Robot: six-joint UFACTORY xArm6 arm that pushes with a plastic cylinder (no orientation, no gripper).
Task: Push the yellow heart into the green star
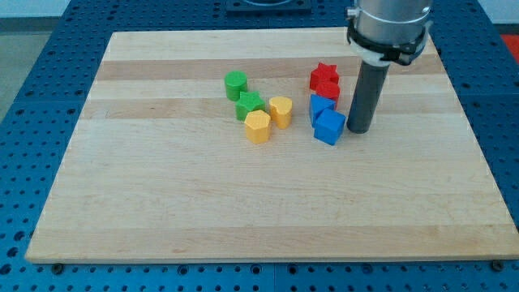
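The yellow heart (281, 110) lies near the board's middle, just right of the green star (250, 104) and close to touching it. A yellow hexagon-like block (258, 126) sits just below them. A green round block (236, 84) lies above and left of the star. My tip (359, 130) rests on the board at the view's right, right beside a blue cube (330, 126), well right of the yellow heart.
A second blue block (320, 106) lies behind the blue cube. A red star (323, 75) and another red block (328, 89) sit above them. The wooden board (162, 203) lies on a blue perforated table.
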